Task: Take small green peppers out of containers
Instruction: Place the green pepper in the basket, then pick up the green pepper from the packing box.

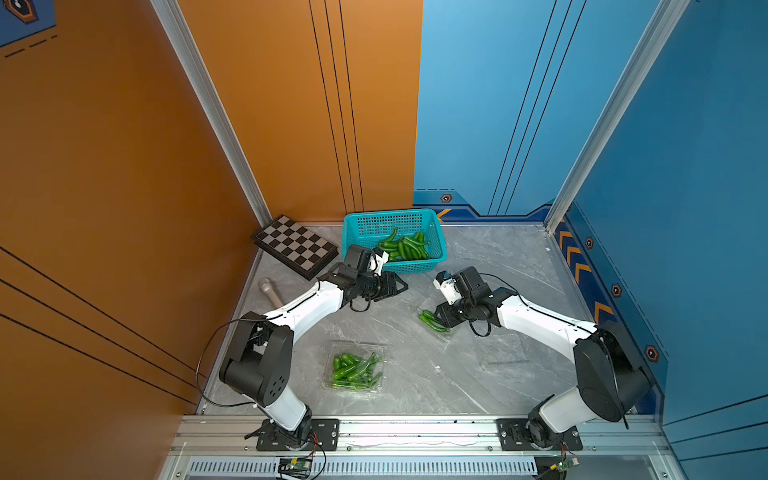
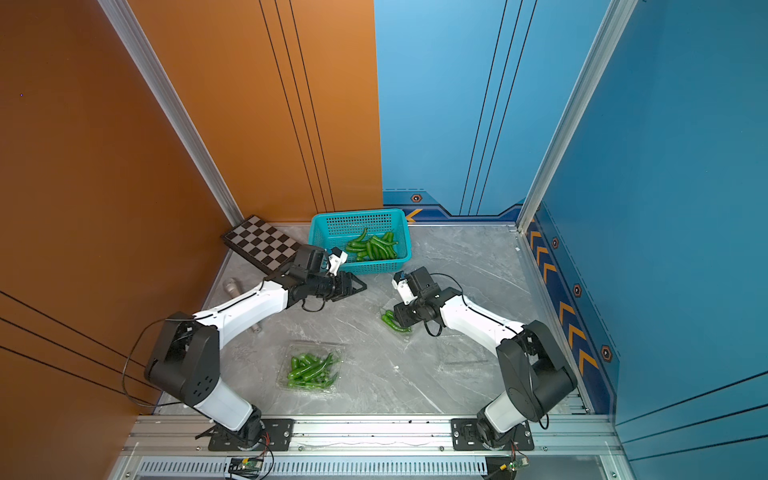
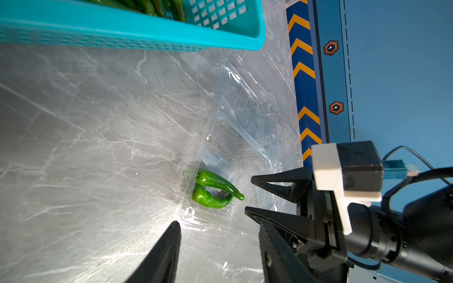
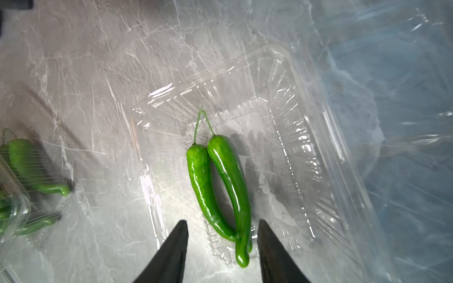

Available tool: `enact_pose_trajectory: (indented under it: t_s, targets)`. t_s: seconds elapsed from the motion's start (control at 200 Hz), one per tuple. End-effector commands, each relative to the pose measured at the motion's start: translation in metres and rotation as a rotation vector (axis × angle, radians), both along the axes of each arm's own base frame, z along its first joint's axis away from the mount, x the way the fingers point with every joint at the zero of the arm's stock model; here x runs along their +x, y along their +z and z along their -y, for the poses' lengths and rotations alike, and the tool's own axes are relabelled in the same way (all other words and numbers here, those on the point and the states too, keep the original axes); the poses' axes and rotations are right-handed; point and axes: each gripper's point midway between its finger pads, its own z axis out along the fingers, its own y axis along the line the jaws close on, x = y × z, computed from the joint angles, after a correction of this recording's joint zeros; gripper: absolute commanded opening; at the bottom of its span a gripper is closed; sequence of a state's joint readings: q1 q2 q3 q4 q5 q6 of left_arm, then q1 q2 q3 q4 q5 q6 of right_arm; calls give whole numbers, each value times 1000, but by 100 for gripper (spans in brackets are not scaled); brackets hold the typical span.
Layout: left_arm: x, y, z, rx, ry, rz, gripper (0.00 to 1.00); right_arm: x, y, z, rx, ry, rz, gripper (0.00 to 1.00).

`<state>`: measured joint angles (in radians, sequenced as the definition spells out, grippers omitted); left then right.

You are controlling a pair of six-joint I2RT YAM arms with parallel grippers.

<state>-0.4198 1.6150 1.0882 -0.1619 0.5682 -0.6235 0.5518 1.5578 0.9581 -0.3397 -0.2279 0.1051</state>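
In both top views the left gripper (image 1: 400, 284) is hanging over bare table (image 1: 498, 266) just in front of the basket (image 1: 441, 249), whose near wall is closing off that side. A heap of peppers (image 1: 405, 247) is lying inside the basket. The right gripper (image 1: 435, 314) is sitting low mid-table at two peppers (image 1: 432, 323). A shut box (image 1: 357, 370) full of peppers is resting nearer the bases, well apart from both grippers, and an empty box (image 1: 500, 349) is lying just beside the right forearm. A chessboard (image 1: 295, 246) and a grey cylinder (image 1: 270, 293) are lying along the left edge, out of the way.

In the left wrist view its fingers (image 3: 166, 254) are standing half open with only stone between them. Ahead, the two peppers are lying in an open box (image 3: 245, 137), lid tilted up.

In the right wrist view the right jaws are standing apart – either side of the pepper tips, gripping nothing. The box's low walls are ringing the pair.
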Motion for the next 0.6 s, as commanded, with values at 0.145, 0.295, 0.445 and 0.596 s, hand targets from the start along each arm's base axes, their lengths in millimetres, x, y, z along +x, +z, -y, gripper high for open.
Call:
enact_pose_trajectory:
  t_s: [0.145, 0.295, 0.445, 0.596]
  targets:
    - [-6, -7, 1, 35, -15, 4, 55, 14, -25, -14, -47, 19, -25, 49]
    - [-9, -8, 1, 37, -16, 1, 56, 26, -33, -18, -76, 21, -23, 49]
    - [-10, -9, 1, 38, -18, -1, 56, 31, -39, -21, -86, 26, -27, 49]
    - [-10, -10, 1, 39, -18, -1, 56, 36, -46, -18, -107, 13, -33, 49]
